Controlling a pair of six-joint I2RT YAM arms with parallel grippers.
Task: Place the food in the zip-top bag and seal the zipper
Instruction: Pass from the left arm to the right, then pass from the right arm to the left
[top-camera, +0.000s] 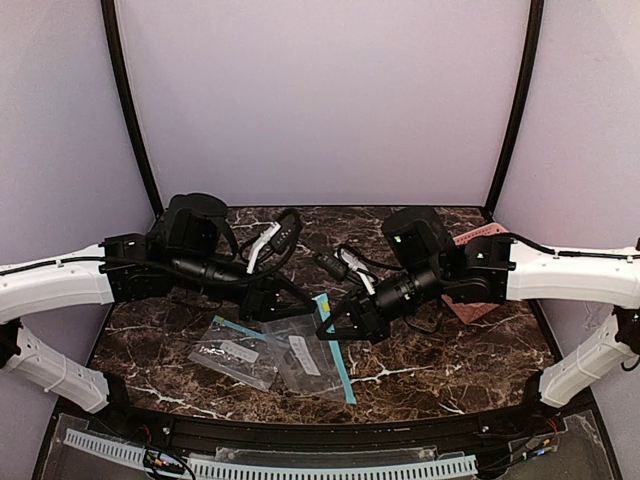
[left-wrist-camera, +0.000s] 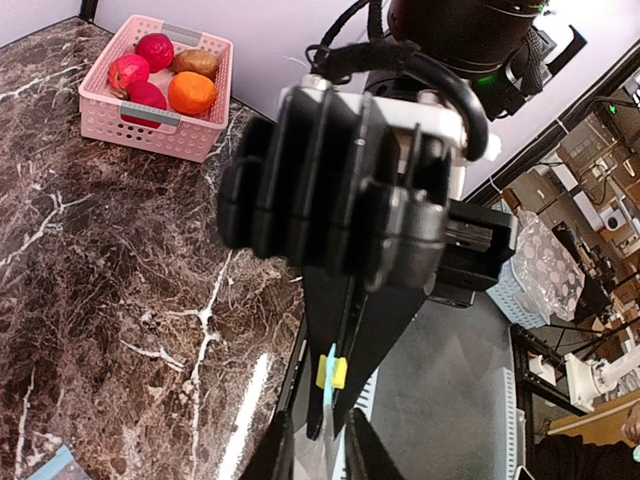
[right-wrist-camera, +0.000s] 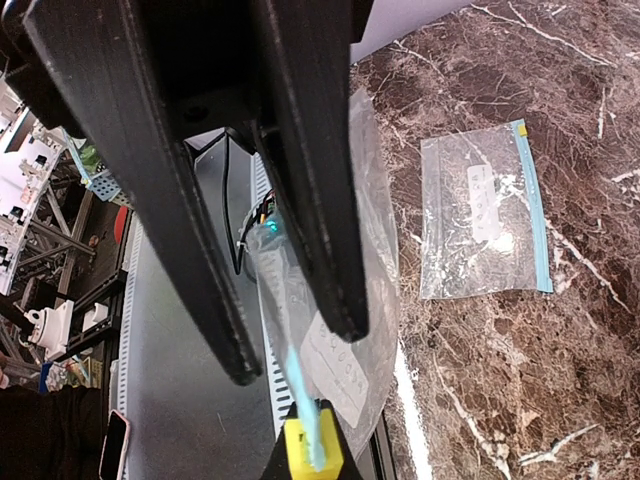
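While my right gripper (right-wrist-camera: 290, 350) is clamped on the zip-top bag (top-camera: 300, 365), the bag's teal zipper (top-camera: 338, 358) runs lengthwise from the grippers towards the near edge of the marble table (left-wrist-camera: 100, 300), slanting slightly right. I cannot tell whether the left gripper (left-wrist-camera: 318, 455) has a hold; its fingertips (left-wrist-camera: 268, 458) sit close to the yellow slider (right-wrist-camera: 312, 447). A second clear bag (right-wrist-camera: 480, 215) lies flat beside it. Only the left wrist view shows the food (left-wrist-camera: 188, 90), in the pink basket (left-wrist-camera: 150, 128) beyond the right arm. Overhead, that arm hides the fruit.
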